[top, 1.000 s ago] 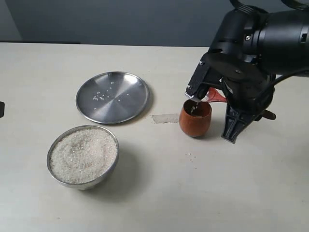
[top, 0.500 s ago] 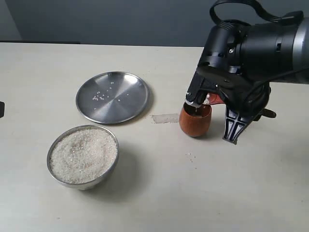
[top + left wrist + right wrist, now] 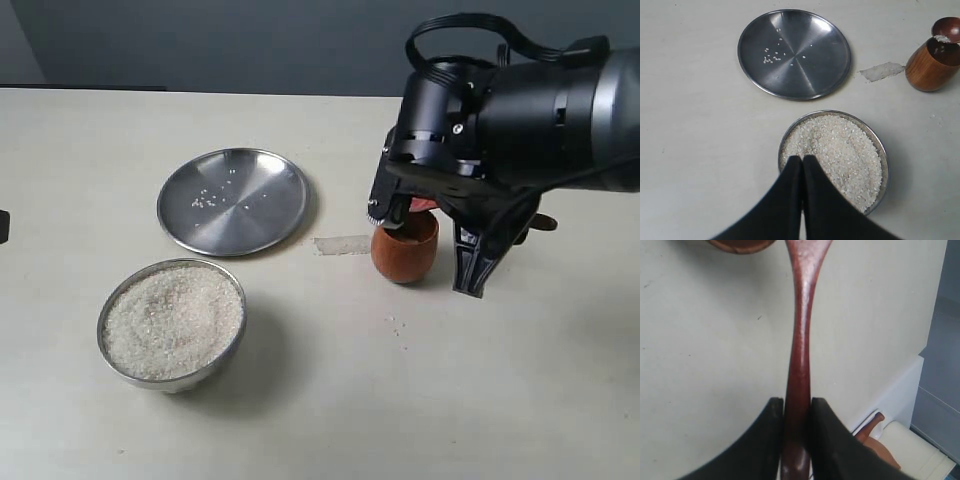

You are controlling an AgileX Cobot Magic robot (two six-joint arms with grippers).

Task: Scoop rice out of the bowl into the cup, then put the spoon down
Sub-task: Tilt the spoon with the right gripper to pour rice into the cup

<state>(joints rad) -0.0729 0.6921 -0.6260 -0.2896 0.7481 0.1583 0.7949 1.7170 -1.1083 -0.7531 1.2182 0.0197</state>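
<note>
spoon: wooden spoon (image 3: 799,340), long handle pinched between the fingers of the right gripper (image 3: 796,401); its oval end hangs at the cup's rim, over the mouth.
rice: mostly heaped in the steel bowl; a small clump of rice (image 3: 941,38) lies on the spoon, and a few grains show inside the cup.
cup: wooden cup (image 3: 405,247), upright on the table (image 3: 330,400), just beside a tape scrap (image 3: 342,244), well apart from the bowl.
bowl: steel bowl (image 3: 175,262), near full, with the left gripper (image 3: 801,159) hovering off to the left of it, claw pressed together on nothing.
plate: flat steel plate (image 3: 260,215) behind the bowl, a few stray grains on it.
step: judged to be the tip-out into the cup, nearly done.
next: likely tilt off the last clump, then clear the rim without knocking the cup.
views: the left wrist view alone shows the spoon's load and the cup's inside. the right wrist view alone shows the pinch on the handle. in the exterior view the arm hides most of the spoon.
</note>
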